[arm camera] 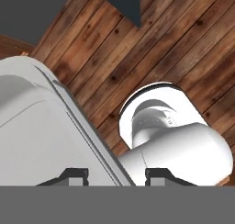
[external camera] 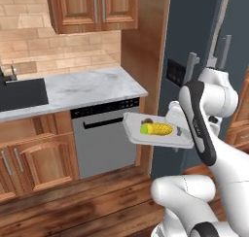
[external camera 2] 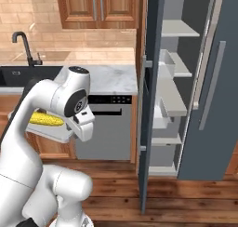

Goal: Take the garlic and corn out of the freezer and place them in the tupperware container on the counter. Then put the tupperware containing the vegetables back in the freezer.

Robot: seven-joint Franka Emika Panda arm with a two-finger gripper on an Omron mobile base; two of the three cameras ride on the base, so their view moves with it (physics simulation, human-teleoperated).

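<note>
Your gripper (arm camera: pixel 110 173) is nearly closed, pinching the rim of the tupperware container (external camera: pixel 146 136); corn (external camera: pixel 156 129) and garlic (external camera: pixel 146 120) lie inside, held above the wood floor (external camera: pixel 87 202).

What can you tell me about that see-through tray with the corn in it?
The tray is a shallow, clear plastic rectangle with rounded corners. It is held up in the air, roughly level, in front of the dishwasher, off the counter. The yellow corn lies inside, a small brownish garlic beside it. The tool pinches its rim.

Clear tupperware container (external camera: pixel 146 136) carries the corn (external camera: pixel 156 129) and garlic (external camera: pixel 146 120)
</note>
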